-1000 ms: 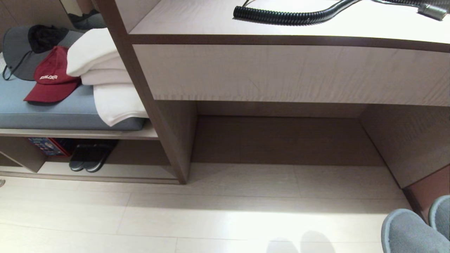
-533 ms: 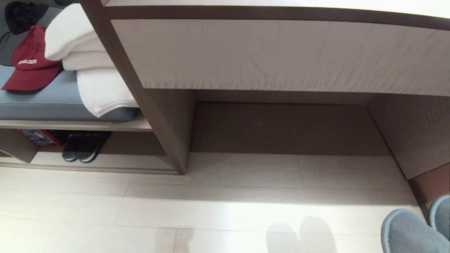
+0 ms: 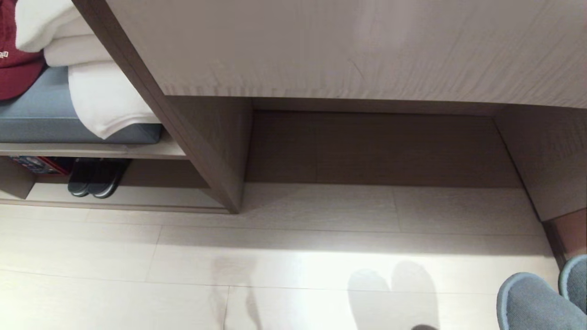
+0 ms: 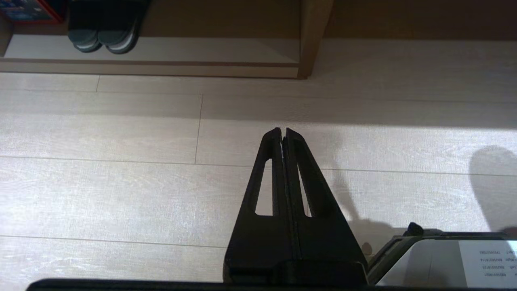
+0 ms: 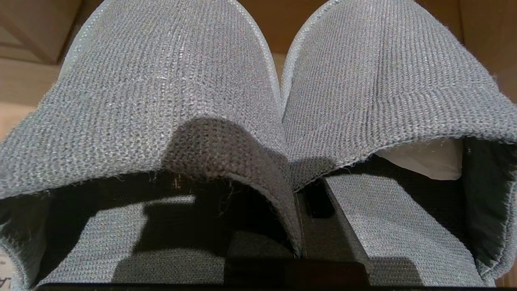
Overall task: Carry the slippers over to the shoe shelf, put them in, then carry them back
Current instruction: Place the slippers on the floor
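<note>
Slippers (image 5: 169,93): a pair in grey knitted fabric with rounded closed fronts and thin pale edging, lying side by side, insoles of the same weave. Right end effector (image 5: 311,210) sits between the two, its dark fingers pressed together on the inner edges of the fabric where the pair meets, so both hang from it. In the head view the pair shows only at the lower right corner, above the pale wood-grain plank floor (image 3: 293,256). Left end effector (image 4: 284,131) has its black tapered fingers closed flat against each other, holding nothing, over bare floor. Shoe shelf (image 3: 128,201): low grey-brown laminate cubby with a pale raised base board, far left, well apart from the held pair. Inside it stand darker slippers with light sole edging (image 3: 94,176), beside a red box (image 3: 36,164). Above it are a grey cushion (image 3: 41,123), folded white towels (image 3: 101,96) and a red cap (image 3: 13,68). A slanted brown upright (image 3: 197,151) and the open desk alcove (image 3: 376,146) lie between the pair and the shelf.
</note>
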### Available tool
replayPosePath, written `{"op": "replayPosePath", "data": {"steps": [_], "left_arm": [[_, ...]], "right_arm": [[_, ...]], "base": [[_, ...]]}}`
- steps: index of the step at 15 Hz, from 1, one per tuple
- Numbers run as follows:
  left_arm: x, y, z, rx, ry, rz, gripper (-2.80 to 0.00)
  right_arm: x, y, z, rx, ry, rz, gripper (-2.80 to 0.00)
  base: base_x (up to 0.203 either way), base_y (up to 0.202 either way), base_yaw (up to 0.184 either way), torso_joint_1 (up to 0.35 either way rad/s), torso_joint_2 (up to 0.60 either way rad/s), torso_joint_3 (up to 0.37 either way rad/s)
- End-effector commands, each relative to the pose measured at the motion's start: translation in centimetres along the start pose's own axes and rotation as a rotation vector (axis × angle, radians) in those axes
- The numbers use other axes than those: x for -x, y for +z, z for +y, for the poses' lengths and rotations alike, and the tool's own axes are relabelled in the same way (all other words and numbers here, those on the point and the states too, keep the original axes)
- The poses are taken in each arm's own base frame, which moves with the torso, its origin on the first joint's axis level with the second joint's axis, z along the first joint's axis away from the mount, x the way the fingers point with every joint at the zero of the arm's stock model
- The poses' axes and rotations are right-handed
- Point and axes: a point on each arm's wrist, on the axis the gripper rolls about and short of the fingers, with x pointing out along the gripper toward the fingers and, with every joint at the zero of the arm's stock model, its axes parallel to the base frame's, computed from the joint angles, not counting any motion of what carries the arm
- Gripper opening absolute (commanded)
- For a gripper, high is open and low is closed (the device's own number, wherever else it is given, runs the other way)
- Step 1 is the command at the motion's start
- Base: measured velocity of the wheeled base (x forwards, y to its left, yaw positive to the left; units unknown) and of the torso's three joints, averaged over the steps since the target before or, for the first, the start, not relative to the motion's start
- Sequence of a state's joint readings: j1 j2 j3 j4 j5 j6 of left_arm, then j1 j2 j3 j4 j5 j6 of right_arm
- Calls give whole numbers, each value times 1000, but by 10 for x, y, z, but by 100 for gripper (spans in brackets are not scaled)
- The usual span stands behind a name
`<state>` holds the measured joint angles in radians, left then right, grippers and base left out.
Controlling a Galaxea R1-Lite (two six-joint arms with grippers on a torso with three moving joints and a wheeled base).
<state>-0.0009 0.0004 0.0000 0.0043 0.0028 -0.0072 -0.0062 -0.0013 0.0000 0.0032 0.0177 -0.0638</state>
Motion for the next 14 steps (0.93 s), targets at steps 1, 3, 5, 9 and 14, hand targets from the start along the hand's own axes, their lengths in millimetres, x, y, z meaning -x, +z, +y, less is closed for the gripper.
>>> {"op": "replayPosePath", "data": {"steps": [1,3,5,9,14], "left_arm": [[0,0,0,0,0,0,-280],[0,0,0,0,0,0,-280],[0,0,0,0,0,-1,-280],[0,0,0,0,0,0,-280],[0,0,0,0,0,-2,-280]], "right_arm": [[0,0,0,1,1,0,-280],[0,0,0,1,1,0,-280],[0,0,0,1,1,0,-280],[0,0,0,1,1,0,-280],[0,0,0,1,1,0,-280]], "base": [[0,0,0,7,3,-193],[0,0,0,2,2,-202],[0,0,0,4,0,-198],[0,0,0,3,3,-200],[0,0,0,4,1,-198]]}}
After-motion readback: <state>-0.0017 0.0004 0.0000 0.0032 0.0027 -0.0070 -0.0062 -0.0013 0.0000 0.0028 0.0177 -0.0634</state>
